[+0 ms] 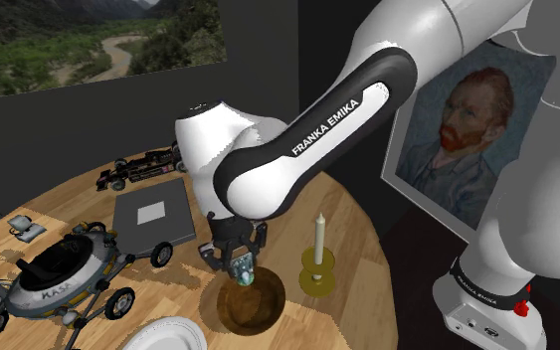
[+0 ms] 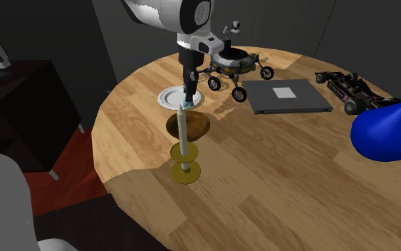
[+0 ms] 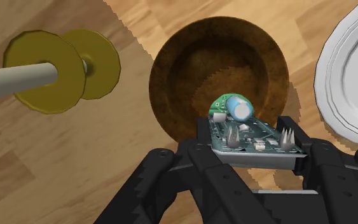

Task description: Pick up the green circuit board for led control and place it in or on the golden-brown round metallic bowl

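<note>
My arm (image 1: pixel 297 149) is bent at the elbow, and the white forearm with its dark joint slopes downward. The wrist is turned so my tool (image 1: pixel 240 262) points straight down. Its two black fingers (image 3: pixel 193 156) stand apart, pressed against opposite edges of the green circuit board (image 3: pixel 238 135), which hangs on end between them. The shoulder view blurs the pads, so the grip looks firm as far as I can tell.
</note>
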